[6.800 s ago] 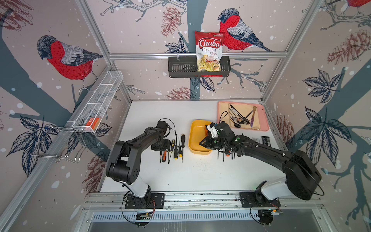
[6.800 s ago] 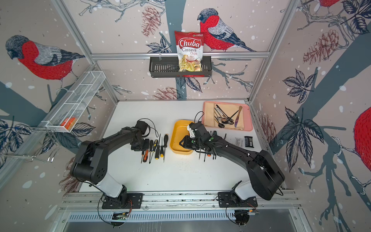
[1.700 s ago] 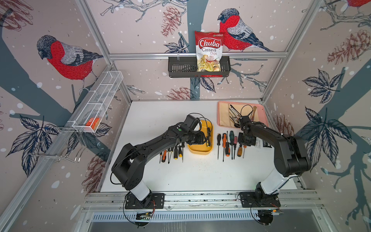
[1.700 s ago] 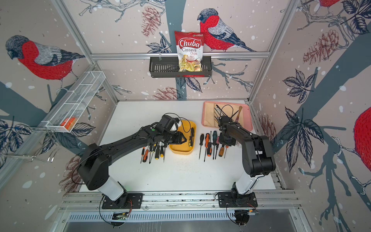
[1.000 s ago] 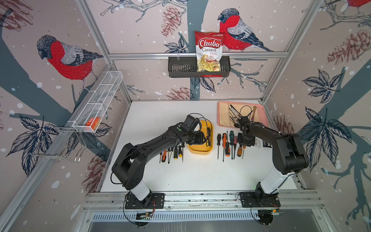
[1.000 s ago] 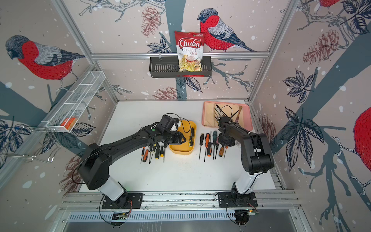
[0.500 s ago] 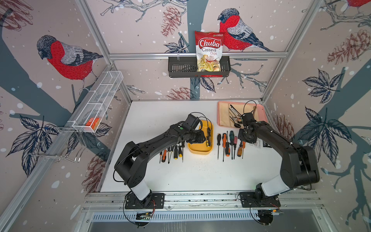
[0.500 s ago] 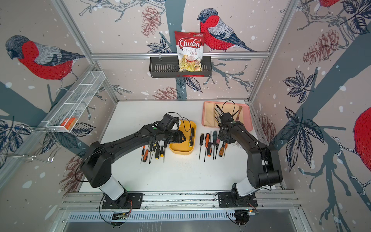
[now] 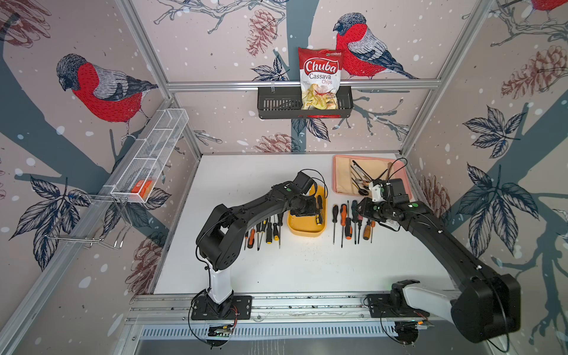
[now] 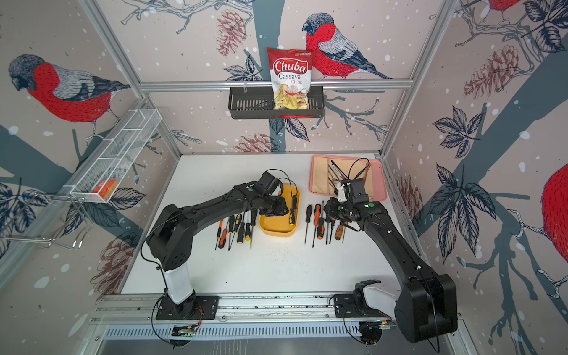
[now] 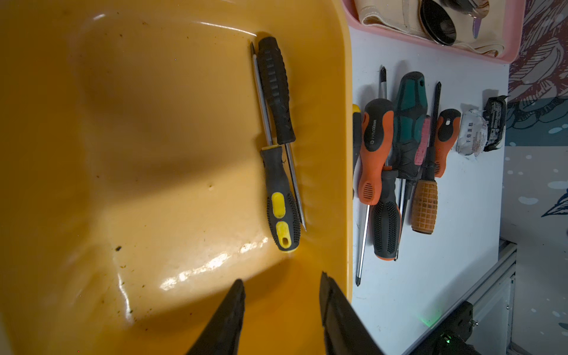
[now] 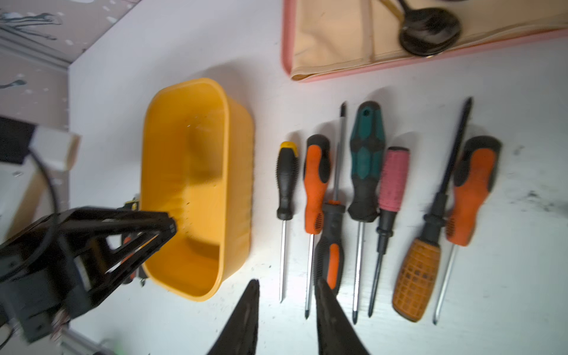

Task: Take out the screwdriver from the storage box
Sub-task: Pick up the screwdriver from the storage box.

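Note:
The yellow storage box (image 9: 306, 232) (image 10: 276, 232) stands mid-table. Two screwdrivers lie side by side along its right wall: an all-black one (image 11: 274, 89) and a black one with yellow inserts (image 11: 281, 204) (image 9: 318, 218). My left gripper (image 11: 281, 287) (image 9: 307, 209) hovers above the box, open and empty, just short of the yellow-insert handle. My right gripper (image 12: 286, 284) (image 9: 365, 211) hovers open over the row of screwdrivers to the right of the box, holding nothing.
Several screwdrivers (image 9: 266, 230) lie in a row left of the box, several more (image 9: 350, 222) on its right. A pink tray (image 9: 340, 184) with cutlery sits at the back right. Two small packets (image 11: 481, 129) lie beyond the right row.
The right arm has swung its elbow out to the right and risen off the right row, its jaws a little wider. The left gripper has risen from the left row and moved over the box.

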You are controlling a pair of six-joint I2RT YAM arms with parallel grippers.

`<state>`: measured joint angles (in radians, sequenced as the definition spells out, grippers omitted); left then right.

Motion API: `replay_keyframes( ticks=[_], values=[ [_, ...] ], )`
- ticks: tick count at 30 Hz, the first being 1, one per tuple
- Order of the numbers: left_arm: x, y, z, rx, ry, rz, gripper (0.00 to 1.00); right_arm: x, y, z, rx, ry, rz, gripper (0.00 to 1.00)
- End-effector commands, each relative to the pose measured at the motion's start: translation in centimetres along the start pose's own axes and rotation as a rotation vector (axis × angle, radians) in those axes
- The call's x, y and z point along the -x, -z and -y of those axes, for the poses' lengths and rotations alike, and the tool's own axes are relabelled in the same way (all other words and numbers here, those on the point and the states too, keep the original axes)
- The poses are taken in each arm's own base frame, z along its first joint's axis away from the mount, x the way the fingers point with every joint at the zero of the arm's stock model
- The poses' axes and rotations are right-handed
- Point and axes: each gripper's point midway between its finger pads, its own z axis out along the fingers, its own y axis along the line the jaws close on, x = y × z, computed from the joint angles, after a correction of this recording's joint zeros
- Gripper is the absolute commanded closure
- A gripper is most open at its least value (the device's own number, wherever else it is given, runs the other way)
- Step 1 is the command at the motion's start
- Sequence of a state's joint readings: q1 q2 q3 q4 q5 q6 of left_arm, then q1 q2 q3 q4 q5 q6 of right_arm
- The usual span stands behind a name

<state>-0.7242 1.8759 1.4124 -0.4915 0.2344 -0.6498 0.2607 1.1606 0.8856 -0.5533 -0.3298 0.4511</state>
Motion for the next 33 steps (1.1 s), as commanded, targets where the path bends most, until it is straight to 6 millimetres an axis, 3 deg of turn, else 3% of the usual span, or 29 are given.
replay_keyframes(
  ticks=[1,4,9,25,33],
  values=[
    [-0.2,-0.6,-0.1,0.023,0.015,-0.017,0.57,-1.0,0.7,-3.2,0.189,0.022,-0.019,0.67],
    [-0.4,-1.7,0.0,0.033,0.023,-0.033,0.57,-2.3,1.1,-4.4,0.280,0.032,-0.038,0.66],
    [-0.7,-3.2,0.2,0.050,0.030,-0.054,0.56,-3.5,1.3,-4.2,0.278,0.055,-0.052,0.65],
    [-2.6,-6.9,-1.7,0.172,0.046,-0.111,0.56,-4.1,1.0,-3.8,0.269,0.064,-0.063,0.65],
    [-3.2,-7.4,-2.1,0.198,0.035,-0.124,0.68,-4.4,1.1,-3.6,0.269,0.057,-0.063,0.65]
  ],
)
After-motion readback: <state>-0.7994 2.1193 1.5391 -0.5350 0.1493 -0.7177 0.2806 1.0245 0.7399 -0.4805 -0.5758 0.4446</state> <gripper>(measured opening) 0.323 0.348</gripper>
